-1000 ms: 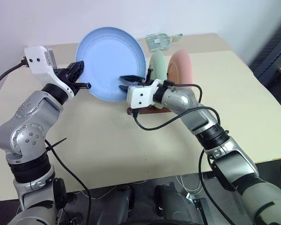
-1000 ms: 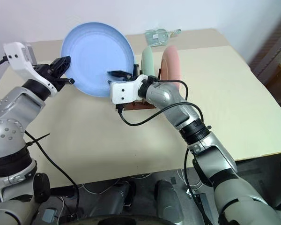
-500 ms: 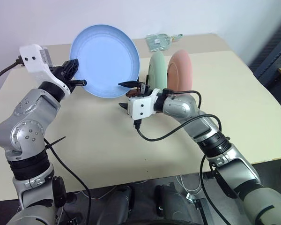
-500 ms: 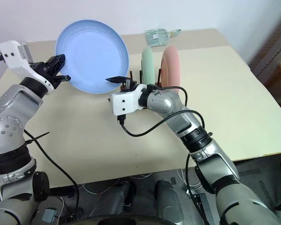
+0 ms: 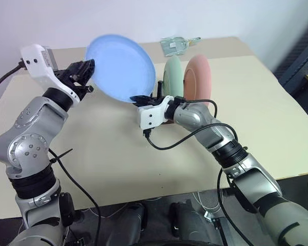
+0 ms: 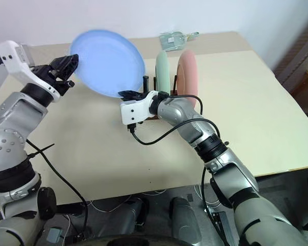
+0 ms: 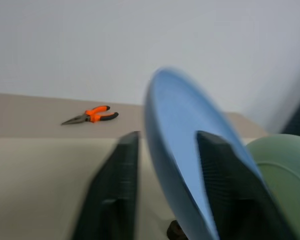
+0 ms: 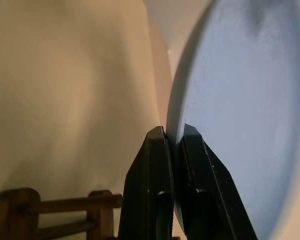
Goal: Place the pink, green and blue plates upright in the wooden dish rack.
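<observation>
Blue plate (image 5: 122, 66) hangs in the air above the table (image 5: 256, 107), just left of the rack (image 8: 50, 210), where the green plate (image 5: 172, 76) and pink plate (image 5: 199, 77) stand upright. The right gripper (image 5: 142, 98) is pinched shut on its lower rim. The left gripper (image 5: 83, 72) straddles the opposite rim, fingers parted and loose. The plate looks rigid, light and smooth, so best held by the rim.
</observation>
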{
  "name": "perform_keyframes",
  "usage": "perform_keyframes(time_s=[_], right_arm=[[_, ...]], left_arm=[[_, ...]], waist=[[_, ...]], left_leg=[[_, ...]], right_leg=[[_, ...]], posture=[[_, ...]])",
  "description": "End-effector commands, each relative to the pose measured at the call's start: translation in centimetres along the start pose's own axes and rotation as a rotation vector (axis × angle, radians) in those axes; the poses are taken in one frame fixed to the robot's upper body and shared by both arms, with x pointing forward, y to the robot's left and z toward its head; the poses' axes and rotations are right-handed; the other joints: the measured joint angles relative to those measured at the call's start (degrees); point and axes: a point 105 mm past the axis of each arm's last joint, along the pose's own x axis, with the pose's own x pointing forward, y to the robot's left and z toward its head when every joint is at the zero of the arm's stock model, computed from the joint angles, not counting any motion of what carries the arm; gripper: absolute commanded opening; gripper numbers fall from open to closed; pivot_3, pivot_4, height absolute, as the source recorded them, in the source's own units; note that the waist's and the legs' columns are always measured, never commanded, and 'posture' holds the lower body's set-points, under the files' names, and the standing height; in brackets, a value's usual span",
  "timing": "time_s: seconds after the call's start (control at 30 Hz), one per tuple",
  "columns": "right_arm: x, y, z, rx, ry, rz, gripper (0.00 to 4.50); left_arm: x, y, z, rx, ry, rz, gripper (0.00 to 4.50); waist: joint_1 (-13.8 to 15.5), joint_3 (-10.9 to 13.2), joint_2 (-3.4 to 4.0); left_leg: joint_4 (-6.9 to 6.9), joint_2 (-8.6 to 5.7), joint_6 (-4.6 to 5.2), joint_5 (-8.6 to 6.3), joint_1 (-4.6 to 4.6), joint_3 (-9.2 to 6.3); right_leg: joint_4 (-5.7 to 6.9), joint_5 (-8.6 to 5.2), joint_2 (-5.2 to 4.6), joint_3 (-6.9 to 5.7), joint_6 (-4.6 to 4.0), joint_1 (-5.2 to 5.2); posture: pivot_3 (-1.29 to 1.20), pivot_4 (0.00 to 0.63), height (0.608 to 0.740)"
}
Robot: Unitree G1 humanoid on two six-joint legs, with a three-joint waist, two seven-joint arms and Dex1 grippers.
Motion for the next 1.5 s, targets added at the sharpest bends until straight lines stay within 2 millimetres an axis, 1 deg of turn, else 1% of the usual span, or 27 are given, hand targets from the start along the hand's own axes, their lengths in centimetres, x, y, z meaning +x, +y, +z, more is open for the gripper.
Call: perform_keyframes(time_s=[0.03,0.07,0.1,0.13,0.17,0.2,0.23,0.3,0.33,0.37,0.4,0.43,0.47,0.5,0.53,0.57,0.6,0.63,0.7,0.8,1.1,1.27,1.37,1.43,1.47,1.5], right_arm=[[-0.1,-2.4,1.4,-0.06,-0.053,-0.089,0.0],[-0.1,-2.6,1.5,-0.062,-0.057,-0.101,0.0],[-0.2,-2.7,1.7,-0.064,-0.064,-0.114,0.0],[-0.3,-3.0,1.8,-0.064,-0.073,-0.129,0.0],[-0.5,-3.5,2.2,-0.039,-0.093,-0.168,0.0],[-0.8,-4.3,2.6,-0.004,-0.118,-0.214,0.0],[-1.3,-5.2,3.1,0.062,-0.157,-0.27,0.0],[-1.9,-6.0,3.7,0.134,-0.198,-0.322,0.0],[-2.2,-6.4,3.9,0.188,-0.22,-0.344,0.0],[-2.7,-7.0,4.5,0.317,-0.275,-0.368,0.0],[-3.5,-7.4,5.1,0.514,-0.344,-0.385,0.0],[-4.0,-7.6,5.7,0.676,-0.413,-0.377,0.0],[-4.4,-7.6,6.2,0.773,-0.457,-0.362,0.0],[-4.6,-7.4,6.2,0.948,-0.492,-0.356,0.0],[-4.8,-7.3,6.2,1.058,-0.51,-0.346,0.0],[-4.9,-6.5,6.1,1.188,-0.52,-0.321,0.0],[-5.0,-6.0,6.1,1.272,-0.524,-0.298,0.0],[-5.0,-5.5,6.0,1.318,-0.508,-0.293,0.0],[-5.1,-5.1,5.7,1.381,-0.483,-0.299,0.0],[-5.1,-4.9,5.5,1.428,-0.459,-0.304,0.0],[-4.7,-4.5,4.1,1.441,-0.381,-0.34,0.0],[-4.1,-3.8,2.7,1.485,-0.31,-0.349,0.0],[-3.8,-3.3,2.1,1.547,-0.283,-0.33,0.0],[-3.7,-3.6,1.5,1.555,-0.268,-0.347,0.69],[-3.6,-3.8,1.4,1.541,-0.26,-0.354,0.96],[-3.6,-4.0,1.3,1.524,-0.254,-0.36,1.4]], left_arm=[[-0.9,2.4,6.8,-0.114,-0.349,0.127,3.04],[-1.4,3.9,8.0,-0.156,-0.424,0.188,3.04],[-1.9,5.1,8.8,-0.172,-0.473,0.244,3.04],[-2.4,6.2,9.3,-0.156,-0.5,0.301,3.04],[-2.9,7.5,9.6,-0.09,-0.506,0.371,3.04],[-3.5,8.5,9.6,-0.017,-0.501,0.42,3.04],[-3.9,9.5,8.8,0.082,-0.461,0.468,3.04],[-4.3,10.4,7.9,0.184,-0.412,0.501,3.04],[-4.3,10.8,7.0,0.211,-0.379,0.508,3.04],[-4.4,11.2,5.1,0.243,-0.315,0.507,3.04],[-4.5,11.4,2.3,0.294,-0.218,0.485,3.04],[-4.5,11.0,-0.5,0.327,-0.129,0.444,3.04],[-4.6,10.6,-2.2,0.345,-0.077,0.413,3.04],[-4.6,9.2,-4.6,0.387,-0.008,0.32,3.04],[-4.7,8.1,-6.1,0.411,0.031,0.255,3.04],[-5.1,6.5,-8.8,0.41,0.107,0.156,3.04],[-5.6,5.4,-10.6,0.402,0.156,0.09,3.04],[-6.1,4.4,-12.0,0.397,0.19,0.032,3.04],[-6.7,3.2,-13.4,0.388,0.226,-0.039,3.04],[-7.0,2.3,-14.2,0.366,0.243,-0.078,3.04],[-7.1,2.0,-14.5,0.363,0.251,-0.092,3.04],[-7.1,1.5,-14.8,0.366,0.255,-0.109,3.04],[-7.1,1.3,-14.9,0.362,0.256,-0.117,3.04],[-7.1,1.1,-15.0,0.364,0.258,-0.124,3.15],[-7.1,1.0,-15.1,0.364,0.259,-0.126,3.15],[-7.1,1.0,-15.1,0.363,0.26,-0.127,3.15]], waist=[[0.1,0.0,-0.05],[0.1,0.0,-0.06],[-0.1,0.0,-0.06],[-0.3,0.0,-0.05],[-0.4,0.0,-0.05],[-0.4,0.0,-0.04],[-0.3,0.0,-0.04],[-0.2,0.0,-0.03],[-0.1,0.0,-0.05],[0.1,0.0,-0.07],[0.3,-0.1,-0.12],[0.3,0.0,-0.09],[0.4,0.0,-0.09],[0.5,0.0,-0.07],[0.6,0.0,-0.09],[0.7,0.0,-0.07],[0.7,0.0,-0.06],[0.7,0.0,-0.03],[0.8,0.0,0.0],[0.8,0.0,0.14],[0.8,0.0,0.23],[0.8,0.0,0.23],[0.8,0.0,0.23],[0.8,0.0,0.23],[0.7,0.0,0.23],[0.8,0.0,0.23]], left_leg=[[0.01,0.0,-0.01,0.01,0.0,-0.01],[0.01,0.01,-0.03,0.02,0.0,-0.02],[0.0,0.01,-0.04,0.02,0.0,-0.03],[-0.03,0.01,-0.04,0.02,0.0,0.01],[-0.08,0.01,-0.05,0.02,0.01,0.03],[-0.12,0.01,-0.05,0.03,0.01,0.03],[-0.17,0.01,-0.06,0.05,0.01,0.04],[-0.25,0.01,-0.02,0.09,0.01,0.05],[-0.25,0.0,0.0,0.1,0.01,0.05],[-0.24,0.0,-0.02,0.09,0.01,0.03],[-0.18,0.0,-0.06,0.06,0.01,-0.04],[-0.19,0.0,-0.05,0.04,0.02,-0.09],[-0.18,-0.02,-0.01,0.01,0.07,-0.09],[-0.18,-0.02,0.02,0.0,0.07,-0.09],[-0.14,-0.04,0.19,-0.11,0.07,-0.1],[-0.09,-0.03,0.43,-0.26,0.06,-0.12],[-0.09,-0.03,0.44,-0.27,0.07,-0.12],[-0.13,-0.02,0.45,-0.28,0.06,-0.11],[-0.19,-0.02,0.46,-0.29,0.07,-0.07],[-0.29,0.02,0.41,-0.26,0.03,-0.07],[-0.4,0.04,0.39,-0.23,0.03,-0.04],[-0.4,0.04,0.39,-0.23,0.03,-0.04],[-0.4,0.04,0.39,-0.23,0.03,-0.04],[-0.4,0.04,0.39,-0.23,0.03,-0.04],[-0.4,0.04,0.39,-0.23,0.03,-0.03],[-0.4,0.04,0.39,-0.23,0.03,-0.03]], right_leg=[[0.0,0.0,0.0,-0.01,0.0,0.0],[0.0,0.0,0.01,-0.02,-0.01,-0.01],[0.0,0.01,0.01,-0.03,-0.01,0.0],[-0.01,0.01,0.0,0.0,-0.01,-0.02],[0.0,0.0,0.0,0.02,-0.01,-0.05],[0.0,0.0,0.01,0.04,-0.02,-0.08],[0.0,0.0,0.01,0.06,-0.02,-0.11],[-0.01,0.0,0.03,0.1,-0.02,-0.13],[-0.01,0.0,0.04,0.12,-0.02,-0.14],[-0.01,0.01,0.06,0.11,-0.03,-0.13],[-0.02,0.01,0.06,0.05,-0.03,-0.07],[-0.07,0.01,0.06,0.04,-0.03,0.01],[-0.08,0.01,0.05,0.05,-0.04,0.08],[-0.09,0.01,0.05,0.06,-0.03,0.08],[-0.08,0.01,0.03,0.06,-0.03,0.08],[-0.07,0.02,0.04,0.06,-0.05,0.05],[-0.06,0.02,0.04,0.06,-0.05,0.05],[-0.07,0.02,0.03,0.08,-0.1,0.03],[-0.07,-0.04,0.0,0.1,-0.2,-0.05],[-0.01,-0.08,0.01,0.09,-0.33,-0.16],[-0.04,-0.04,-0.01,0.08,-0.24,-0.34],[-0.04,-0.04,0.0,0.07,-0.24,-0.35],[-0.04,-0.04,0.0,0.07,-0.24,-0.34],[-0.04,-0.04,0.0,0.07,-0.24,-0.33],[-0.03,-0.04,0.0,0.08,-0.24,-0.32],[-0.02,-0.04,0.0,0.08,-0.24,-0.32]], posture=[[0.0,0.15,0.727],[0.0,0.15,0.727],[0.0,0.15,0.727],[0.0,0.15,0.727],[0.0,0.15,0.727],[0.0,0.15,0.727],[0.0,0.15,0.727],[0.0,0.15,0.727],[0.0,0.15,0.727],[0.0,0.15,0.727],[0.0,0.15,0.727],[0.0,0.15,0.727],[0.0,0.15,0.727],[0.0,0.15,0.727],[0.0,0.15,0.727],[0.0,0.15,0.727],[0.0,0.15,0.727],[0.0,0.15,0.727],[0.0,0.15,0.727],[0.0,0.15,0.727],[0.0,0.15,0.727],[0.0,0.15,0.727],[0.0,0.15,0.727],[0.0,0.15,0.727],[0.0,0.15,0.727],[0.0,0.15,0.727]])
